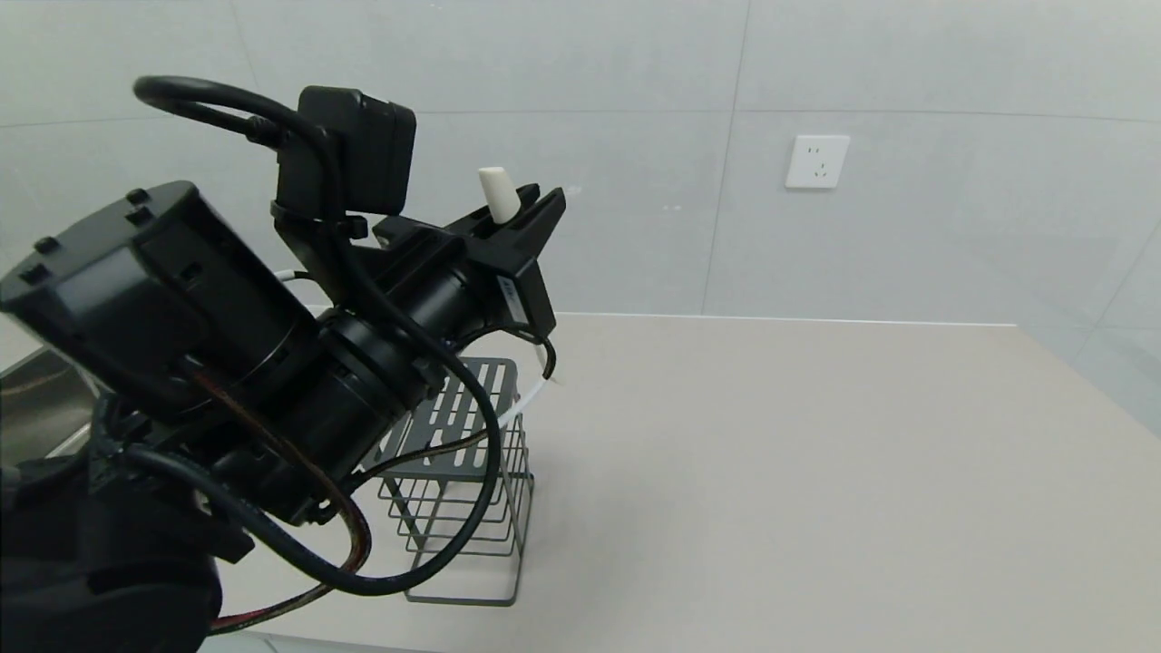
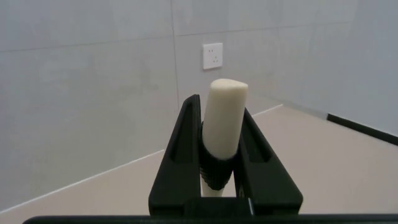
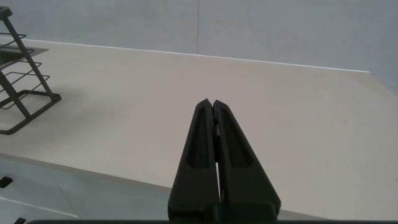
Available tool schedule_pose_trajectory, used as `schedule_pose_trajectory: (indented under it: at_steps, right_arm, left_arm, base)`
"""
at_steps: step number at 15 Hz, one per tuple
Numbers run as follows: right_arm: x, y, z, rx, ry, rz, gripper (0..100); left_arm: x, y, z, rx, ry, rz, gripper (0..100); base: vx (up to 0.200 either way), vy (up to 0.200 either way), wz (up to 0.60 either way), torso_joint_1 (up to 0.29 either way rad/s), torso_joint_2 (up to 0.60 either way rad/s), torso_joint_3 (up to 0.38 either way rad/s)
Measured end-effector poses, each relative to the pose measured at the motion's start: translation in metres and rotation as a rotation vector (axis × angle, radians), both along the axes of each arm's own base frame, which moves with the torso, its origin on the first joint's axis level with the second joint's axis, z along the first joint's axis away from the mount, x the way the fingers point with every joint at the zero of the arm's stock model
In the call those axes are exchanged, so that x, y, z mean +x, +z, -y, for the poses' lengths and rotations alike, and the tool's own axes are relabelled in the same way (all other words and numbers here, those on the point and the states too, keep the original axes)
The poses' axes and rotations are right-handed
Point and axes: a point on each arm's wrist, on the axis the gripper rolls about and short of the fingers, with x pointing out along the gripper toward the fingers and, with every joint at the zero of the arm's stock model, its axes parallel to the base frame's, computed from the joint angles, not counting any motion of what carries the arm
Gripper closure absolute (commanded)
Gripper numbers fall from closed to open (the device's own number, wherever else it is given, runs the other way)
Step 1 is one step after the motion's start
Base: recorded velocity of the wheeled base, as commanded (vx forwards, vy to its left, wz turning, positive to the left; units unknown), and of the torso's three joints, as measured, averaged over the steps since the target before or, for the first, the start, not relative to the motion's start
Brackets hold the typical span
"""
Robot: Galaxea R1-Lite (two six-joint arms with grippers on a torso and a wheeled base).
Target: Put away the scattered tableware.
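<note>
A cream-white utensil handle (image 2: 226,93) stands up out of the left gripper (image 2: 217,124), whose jaws are clamped narrow against its sides; what kind of utensil it is (spoon, fork or other) cannot be told, because the working end is hidden behind the gripper body. In the head view the left gripper (image 1: 519,210) hangs in the air with the handle (image 1: 497,192) pointing up, above and slightly behind the dark wire rack (image 1: 463,535) on the pale countertop (image 1: 816,472). This piece looks picked up but not yet stowed: it has to be brought down into the rack and let go. The rack's visible slots and wire compartments show nothing inside, though the arm covers part of them. The right gripper (image 3: 212,106) has its fingers pressed together with nothing between them, over bare counter well apart from the rack (image 3: 25,93). No other loose tableware lies on the counter that shows. A steel sink (image 1: 27,390) borders the counter on the left, and a wall socket (image 1: 816,161) sits on the tiles behind.
</note>
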Motion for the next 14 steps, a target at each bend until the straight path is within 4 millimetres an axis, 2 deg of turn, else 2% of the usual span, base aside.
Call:
schedule_pose_trajectory:
  at_steps: [6,14]
  right_arm:
    - [0.0000,0.0000,0.0002,-0.002,-0.008,0.000,100]
    - [0.0000,0.0000,0.0002,-0.003,-0.008,0.001,100]
  left_arm:
    - [0.0016,-0.0046,0.0046,0.111,0.057,0.019,100]
    - [-0.0013,0.0003,-0.0006,0.102,0.068,0.049,100]
  base:
    - [0.000,0.000,0.00,0.000,0.00,0.000]
    - [0.000,0.000,0.00,0.000,0.00,0.000]
